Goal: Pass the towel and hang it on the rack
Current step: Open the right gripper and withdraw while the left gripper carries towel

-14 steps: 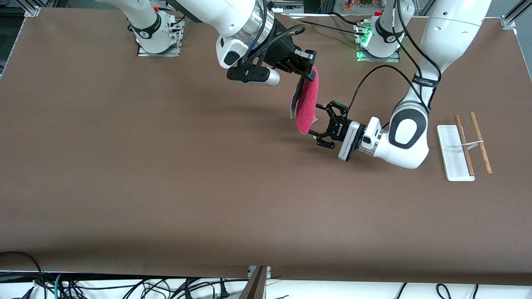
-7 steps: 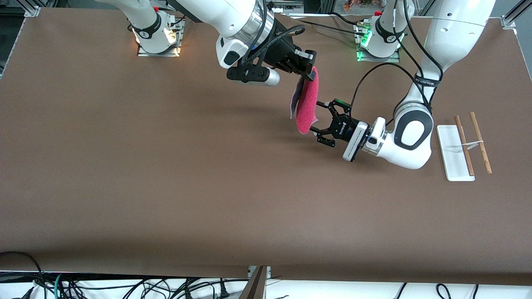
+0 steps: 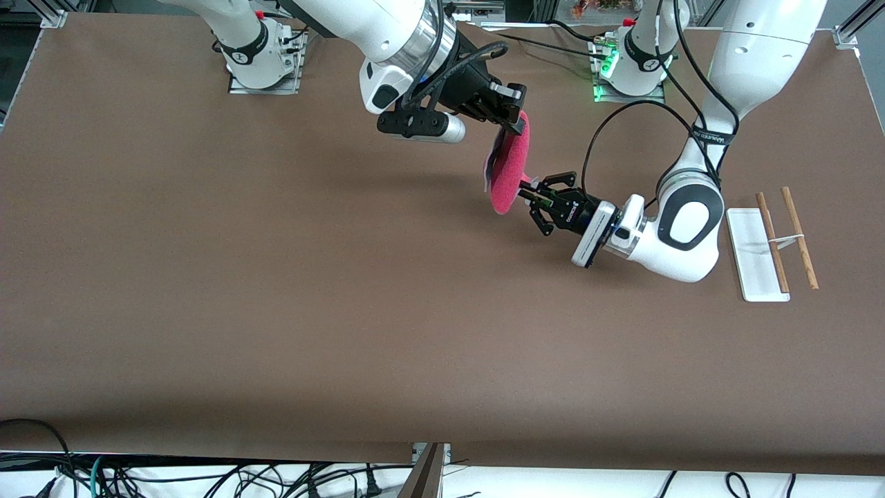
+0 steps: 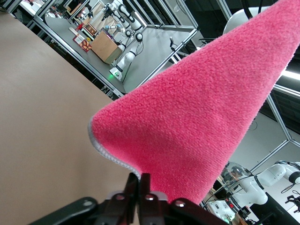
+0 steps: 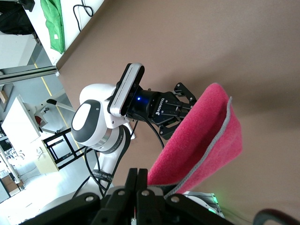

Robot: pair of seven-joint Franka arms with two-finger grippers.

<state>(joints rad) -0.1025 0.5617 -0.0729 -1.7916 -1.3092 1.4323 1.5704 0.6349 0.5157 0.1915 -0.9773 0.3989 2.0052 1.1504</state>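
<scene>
The pink towel [image 3: 508, 169] hangs in the air over the table's middle, held at both ends. My right gripper [image 3: 517, 124] is shut on its upper corner; in the right wrist view the gripper [image 5: 139, 174] pinches the towel [image 5: 201, 140] at the grey stitched edge. My left gripper [image 3: 527, 189] is shut on the towel's lower edge; in the left wrist view its gripper [image 4: 139, 179] pinches the towel [image 4: 197, 108] at the edge. The rack [image 3: 774, 242] stands toward the left arm's end of the table, with a white base [image 3: 750, 266] and two wooden rods [image 3: 800, 235].
The brown table [image 3: 276, 311] carries only the rack. The arms' bases [image 3: 263, 55] stand along the edge farthest from the front camera. The left arm's wrist [image 3: 684, 235] hangs in the air beside the rack. Cables lie below the table's front edge.
My left gripper rose a little and shut on the towel's lower edge. The towel's lower end rose slightly. The right gripper stayed in place, holding the top.
</scene>
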